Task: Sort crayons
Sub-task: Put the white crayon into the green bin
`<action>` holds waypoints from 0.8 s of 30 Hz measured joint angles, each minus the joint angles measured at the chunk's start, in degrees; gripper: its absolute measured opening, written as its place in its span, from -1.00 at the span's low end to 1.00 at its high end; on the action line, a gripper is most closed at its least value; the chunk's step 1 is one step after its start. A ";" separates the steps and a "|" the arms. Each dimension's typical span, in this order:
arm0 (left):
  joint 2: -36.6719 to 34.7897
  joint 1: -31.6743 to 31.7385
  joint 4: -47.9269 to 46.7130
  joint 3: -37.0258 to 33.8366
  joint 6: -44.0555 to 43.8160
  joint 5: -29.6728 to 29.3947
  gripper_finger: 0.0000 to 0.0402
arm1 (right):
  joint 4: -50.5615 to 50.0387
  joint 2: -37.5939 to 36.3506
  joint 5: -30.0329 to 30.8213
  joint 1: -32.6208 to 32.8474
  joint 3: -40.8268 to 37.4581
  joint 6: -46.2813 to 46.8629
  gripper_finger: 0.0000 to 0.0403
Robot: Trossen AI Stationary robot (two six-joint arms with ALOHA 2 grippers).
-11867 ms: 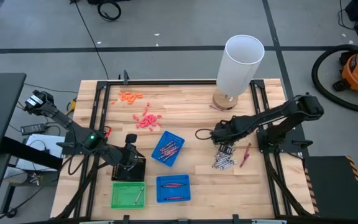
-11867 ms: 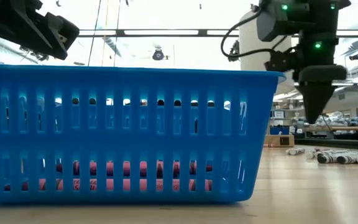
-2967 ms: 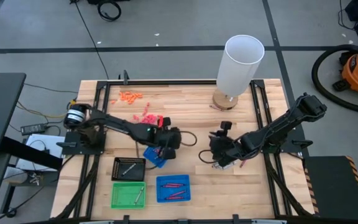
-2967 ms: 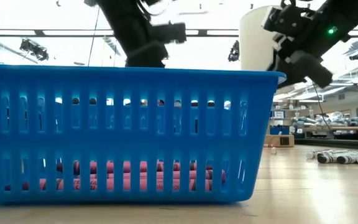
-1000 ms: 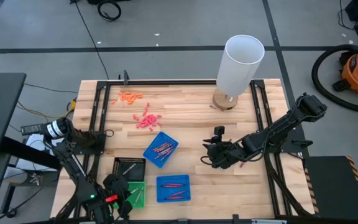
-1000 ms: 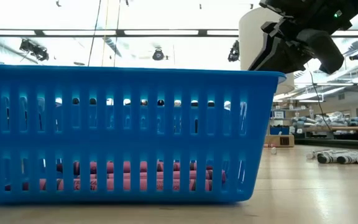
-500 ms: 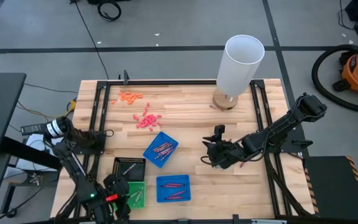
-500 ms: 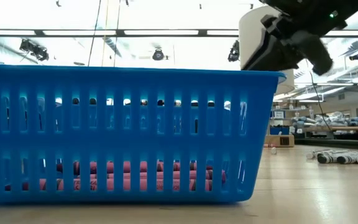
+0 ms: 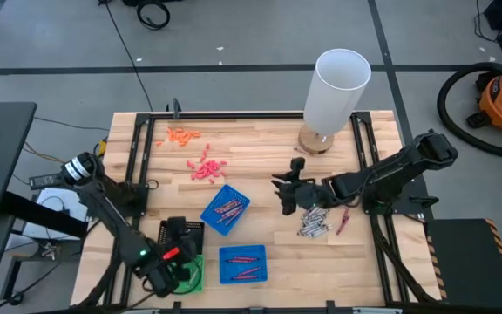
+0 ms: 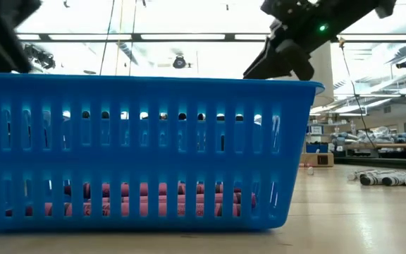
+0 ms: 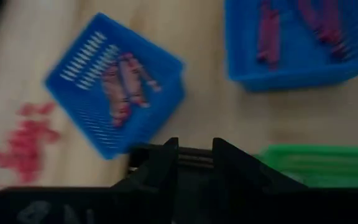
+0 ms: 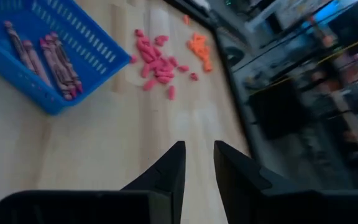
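Grey crayons (image 9: 314,222) lie heaped on the table at the right, a red crayon (image 9: 345,218) beside them. More red crayons lie in the tilted blue tray (image 9: 227,209) and in the near blue tray (image 9: 242,264). My right gripper (image 9: 281,188) hangs just to the far left of the grey heap, pointing toward the table's left; its fingers (image 12: 173,163) stand a little apart, with bare wood showing between them. My left gripper (image 9: 181,246) hovers over the black tray (image 9: 181,228) beside the green tray (image 9: 194,275), open (image 11: 195,155), with nothing between its fingers.
A tall white cylinder (image 9: 338,87) stands on a wooden base at the far right. Pink bits (image 9: 206,167) and orange bits (image 9: 181,135) lie at the far left. In the low view the near blue tray (image 10: 146,152) fills the front, with grey crayons (image 10: 393,180) far right.
My left gripper has gone from the table's near edge up and toward the far side, over the black tray, rolling as it went. My right gripper has drawn away from the grey heap toward the table's left and far side, and the heap now lies uncovered.
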 joint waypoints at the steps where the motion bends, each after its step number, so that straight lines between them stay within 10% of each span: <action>1: 0.00 0.93 -1.69 0.00 1.89 -0.21 -0.46 | -0.01 -0.01 -2.17 -0.93 0.00 1.05 -0.54; 7: 0.00 7.04 -12.41 0.00 7.83 -1.93 -0.46 | -0.03 0.00 -13.08 -4.87 0.00 2.32 -0.54; 24: -11.84 12.96 -14.30 -10.45 20.35 -15.63 -0.46 | -11.01 0.00 -13.35 -6.87 0.28 12.08 -0.54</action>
